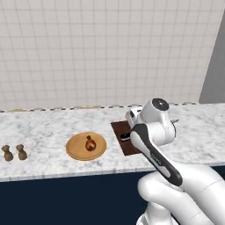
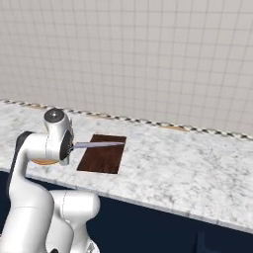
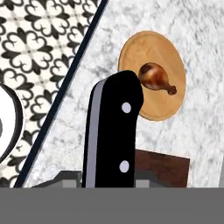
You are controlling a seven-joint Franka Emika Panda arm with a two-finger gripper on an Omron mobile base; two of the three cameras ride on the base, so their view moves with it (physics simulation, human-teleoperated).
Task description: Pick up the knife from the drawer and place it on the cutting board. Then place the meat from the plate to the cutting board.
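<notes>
The gripper (image 3: 107, 183) holds the knife (image 3: 113, 131) by its black handle, blade (image 2: 96, 145) level above the cutting board (image 2: 103, 153). Beside the board's left long edge, the plate (image 1: 78, 148) carries the meat (image 1: 90, 143); 2 shakers (image 1: 14, 152) stand beyond.

Knife (image 3: 111, 135) handle black; meat (image 3: 154, 76) glossy red-brown; plate (image 3: 168, 52) tan-orange; cutting board (image 2: 104, 154) dark reddish-brown.

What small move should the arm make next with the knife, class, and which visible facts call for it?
Probably lower the knife onto the cutting board and let go. The gripper holds its black handle, the blade hangs over the board, and the meat lies on the plate, so the knife step looks unfinished.
</notes>
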